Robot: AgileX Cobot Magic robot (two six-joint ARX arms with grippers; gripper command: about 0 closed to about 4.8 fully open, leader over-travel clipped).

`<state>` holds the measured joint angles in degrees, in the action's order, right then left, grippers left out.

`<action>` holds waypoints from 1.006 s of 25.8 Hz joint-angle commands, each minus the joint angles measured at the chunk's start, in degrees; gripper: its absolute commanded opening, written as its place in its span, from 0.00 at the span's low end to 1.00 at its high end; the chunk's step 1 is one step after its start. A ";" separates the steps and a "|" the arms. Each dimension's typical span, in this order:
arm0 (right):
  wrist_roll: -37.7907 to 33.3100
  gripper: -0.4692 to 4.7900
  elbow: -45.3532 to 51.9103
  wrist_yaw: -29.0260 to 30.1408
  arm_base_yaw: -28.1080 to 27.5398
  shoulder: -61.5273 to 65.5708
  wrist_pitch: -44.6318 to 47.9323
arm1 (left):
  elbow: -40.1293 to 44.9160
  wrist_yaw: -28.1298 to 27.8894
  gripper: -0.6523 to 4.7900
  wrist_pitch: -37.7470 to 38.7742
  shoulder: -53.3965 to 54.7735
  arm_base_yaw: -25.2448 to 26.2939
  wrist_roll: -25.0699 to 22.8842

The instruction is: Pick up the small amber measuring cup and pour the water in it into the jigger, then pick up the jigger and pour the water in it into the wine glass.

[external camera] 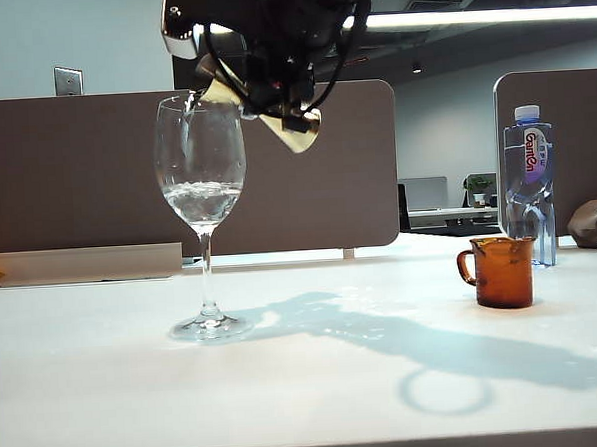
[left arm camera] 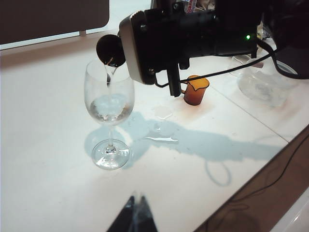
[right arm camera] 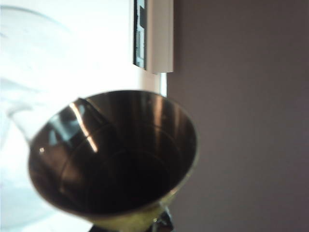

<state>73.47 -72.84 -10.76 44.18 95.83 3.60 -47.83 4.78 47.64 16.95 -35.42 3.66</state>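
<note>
A clear plastic water bottle with a blue cap (external camera: 530, 183) stands at the far right of the white counter (external camera: 317, 383), just behind the small translucent amber measuring cup with a side handle (external camera: 499, 271), which sits upright and well apart from the pouring. A small puddle of spilled water (left arm camera: 161, 139) lies on the counter between the cup and the tall clear stemmed wine glass (external camera: 202, 203). Brown partition panels (external camera: 76, 175) close off the far side, and a grey bag (external camera: 594, 223) lies at the far right edge.

The wine glass stands alone on the left half of the counter, with bare surface all around its foot; the near edge of the counter runs clear across the front.

The right hand (external camera: 272, 95) hangs above and just right of the glass rim, its wrist rolled over, clamped narrowly on the gold metallic hourglass-shaped jigger (external camera: 273, 110). The jigger is tilted with one cone's lip over the glass rim and the other cone pointing right and down; the right wrist view looks straight into the pouring cone. A thin stream of clear water (left arm camera: 110, 77) falls from the lip into the bowl, which is partly filled.

The left hand (left arm camera: 136, 215) is high over the near counter, its dark fingertips close together, holding nothing, well clear of the glass.
</note>
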 commanded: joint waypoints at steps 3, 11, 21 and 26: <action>6.32 0.08 -3.30 -1.16 -0.04 -0.37 1.51 | -0.24 0.17 0.12 -0.46 0.00 -0.04 -0.24; 12.39 0.08 -5.97 -1.16 -0.02 -0.39 1.29 | -0.24 0.17 0.12 -0.46 0.00 -0.04 -0.24; 22.60 0.08 -7.98 -1.16 -0.02 -0.44 0.92 | -0.24 0.17 0.12 -0.46 0.00 -0.04 -0.24; 23.10 0.08 -11.58 -0.87 -0.02 -0.59 0.92 | -0.24 0.17 0.12 -0.46 0.00 -0.04 -0.24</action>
<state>96.40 -83.42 -11.81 44.12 95.83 3.11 -47.83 4.78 47.64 16.95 -35.42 3.66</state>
